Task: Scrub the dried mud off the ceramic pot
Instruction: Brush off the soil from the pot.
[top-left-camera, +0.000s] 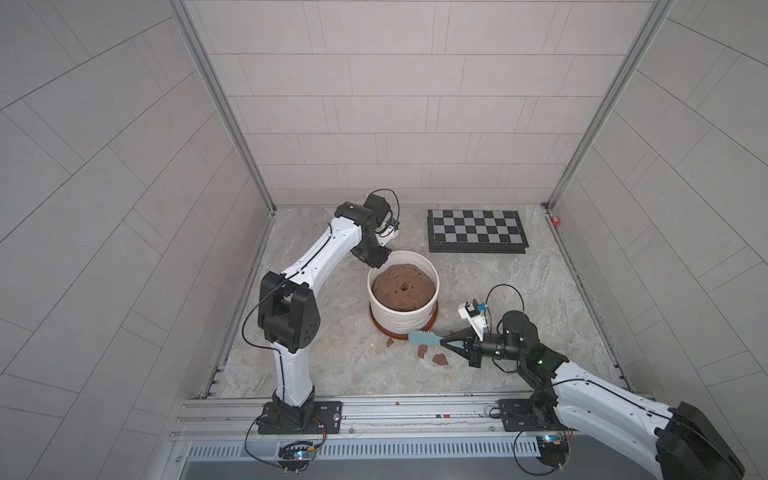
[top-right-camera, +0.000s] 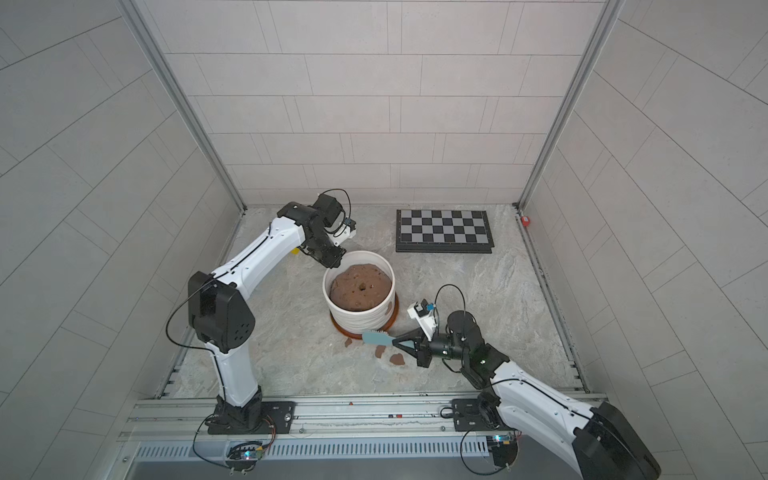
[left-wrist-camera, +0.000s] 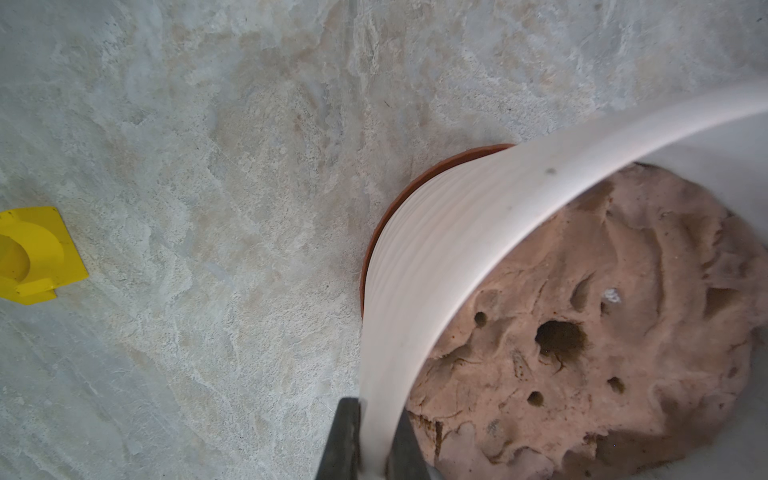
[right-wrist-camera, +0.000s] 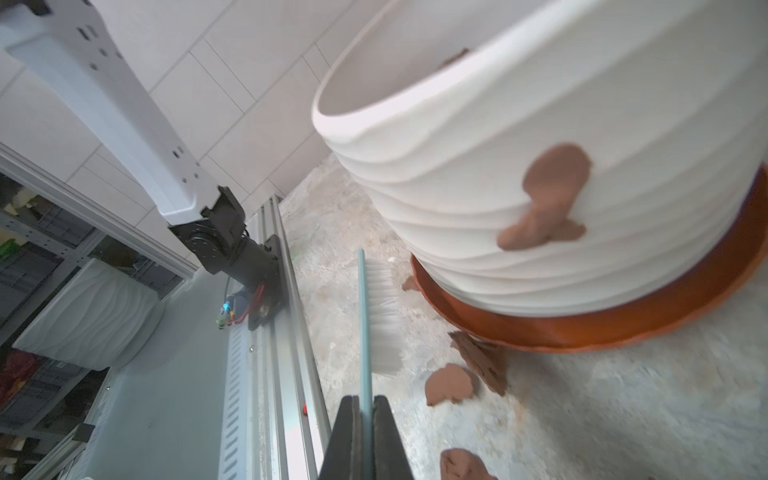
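While one ceramic pot (top-left-camera: 401, 318) is standing on one orange-brown saucer (top-left-camera: 384, 330) on the stone-patterned floor (top-left-camera: 519, 291), two grippers are meeting it from opposite sides. One mound of brown soil (top-left-camera: 403, 286) is filling the pot.

The dried mud (right-wrist-camera: 548, 199) is showing as one blotch on the ribbed wall facing the right arm. Loose flakes (top-left-camera: 440, 358) are also lying on the floor by the saucer. Three are showing in both top views and four in the right wrist view (one is sitting partly under the saucer's edge).

One chessboard (top-left-camera: 477, 230) is lying by the back wall, well apart. One yellow block (left-wrist-camera: 33, 255) is sitting on the floor beyond the pot, near the left arm.

The left gripper (left-wrist-camera: 376, 405) is clamping the pot's rim on its far side, with one finger outside the wall and one inside above the soil. The right gripper (right-wrist-camera: 363, 401) is pinching the flat handle of one teal brush (right-wrist-camera: 384, 316), its jaws closed on it. It is holding the brush on edge with the white bristles pointing toward the pot.

The brush head is hanging low, just beside the saucer's near edge, and that raised edge is lying between the bristles and the wall. The blotch is sitting higher up and further round the wall, apart from the bristles. Whether the bristles are touching the saucer is not clear.
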